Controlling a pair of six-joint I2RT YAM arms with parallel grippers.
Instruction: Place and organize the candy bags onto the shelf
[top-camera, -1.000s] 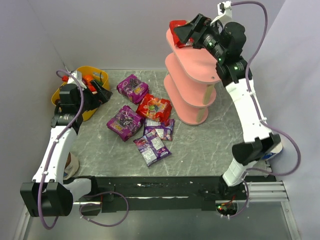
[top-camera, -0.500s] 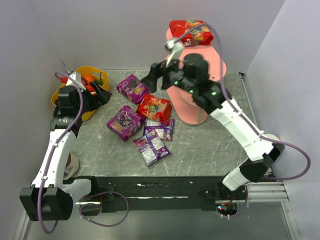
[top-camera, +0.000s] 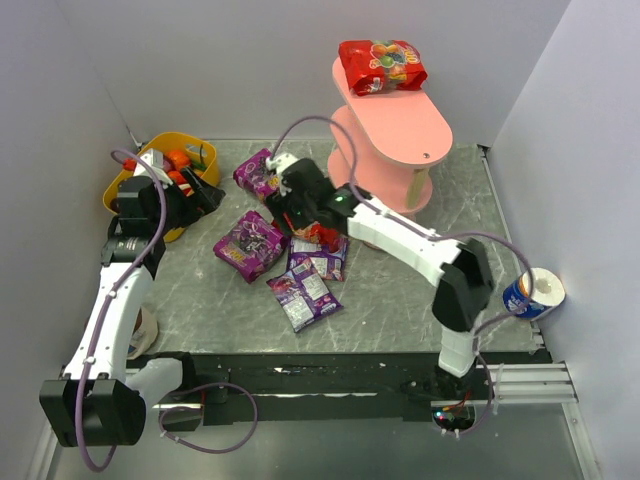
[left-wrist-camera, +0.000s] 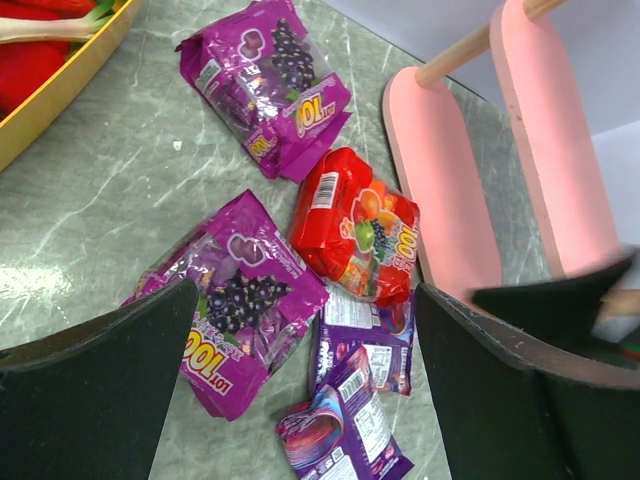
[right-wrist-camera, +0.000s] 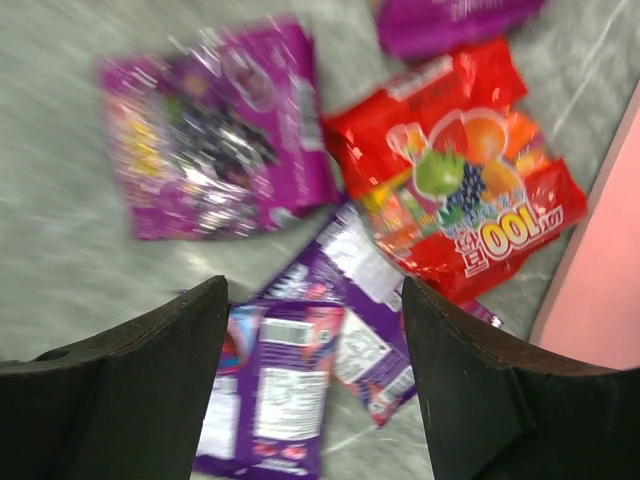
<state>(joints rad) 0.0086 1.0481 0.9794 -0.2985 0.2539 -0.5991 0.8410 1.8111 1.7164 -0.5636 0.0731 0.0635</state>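
- Swinging down from the top of the pink three-tier shelf with oval boards (top-camera: 400, 125), the right gripper (right-wrist-camera: 315, 300) now hangs low over the loose packets on the grey marbled tabletop (top-camera: 400, 300).
- Its two fingers stand wide apart with nothing between them, so it has let go of its load.
- One glossy red candy bag with fruit print (top-camera: 382, 66) lies on the shelf's top board, high above and behind this gripper and no longer touched by it. That counts as the first bag placed.
- A second red candy bag (right-wrist-camera: 455, 170) lies flat just ahead of the right fingertip, beside the shelf's foot and partly over a small purple packet. Judging by the aim, it is the next pick.
- Glossy purple candy bags (right-wrist-camera: 215, 140) lie ahead of the left fingertip and beneath the gripper, overlapping. This wrist view is blurred by motion.
- The left gripper (left-wrist-camera: 305, 295) has not moved. Its fingers are spread and empty as it hovers beside the yellow oval basket (top-camera: 178, 139).
- Most of the task remains, with what appear to be five bags on the table.
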